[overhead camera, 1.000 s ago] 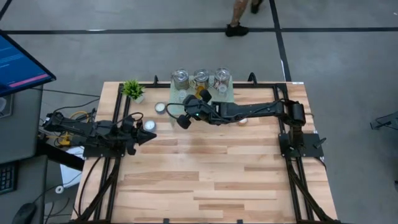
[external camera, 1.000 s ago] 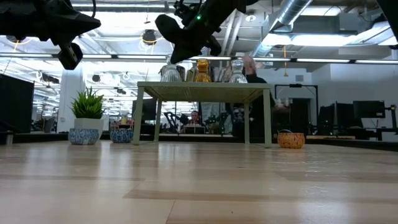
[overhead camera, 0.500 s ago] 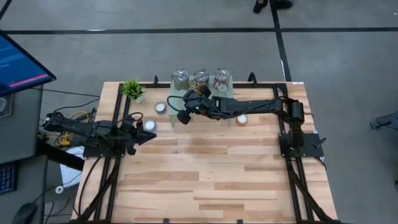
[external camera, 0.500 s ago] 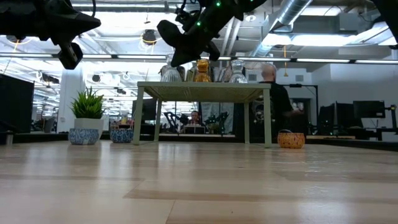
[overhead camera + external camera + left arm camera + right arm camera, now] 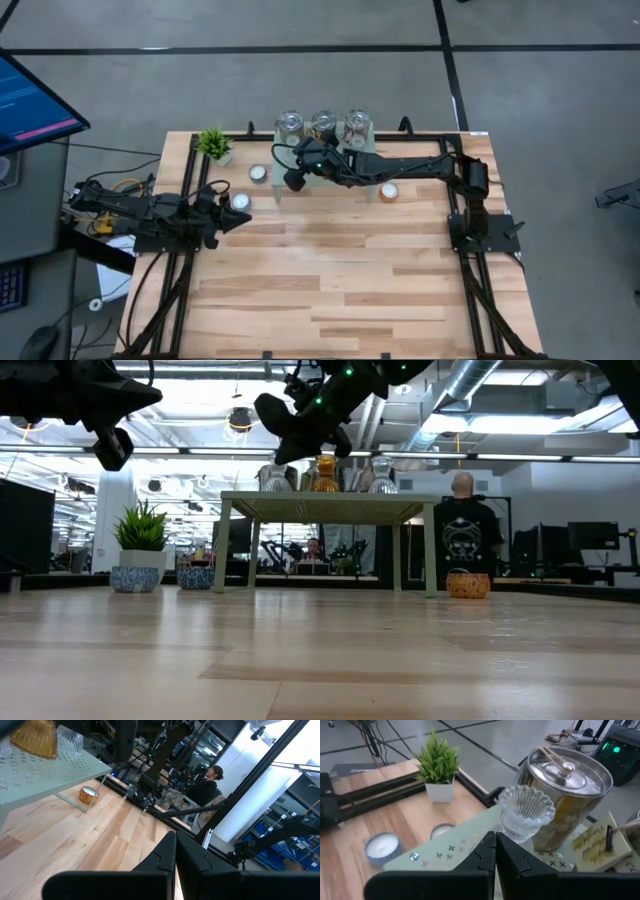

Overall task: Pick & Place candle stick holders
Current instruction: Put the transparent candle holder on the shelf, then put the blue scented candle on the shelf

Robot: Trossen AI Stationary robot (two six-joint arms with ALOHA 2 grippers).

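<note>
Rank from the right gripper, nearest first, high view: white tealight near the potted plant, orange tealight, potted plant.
From the right gripper, jaws shut, beside the stand's corner:
1. White tealight, just toward the left arm's side.
2. Potted plant, at the table's far corner on the left arm's side.
3. Orange tealight, toward the right arm's base.

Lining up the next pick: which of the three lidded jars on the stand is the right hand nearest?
The left-end jar, on the potted plant's side; the right hand hangs just before it.
</note>
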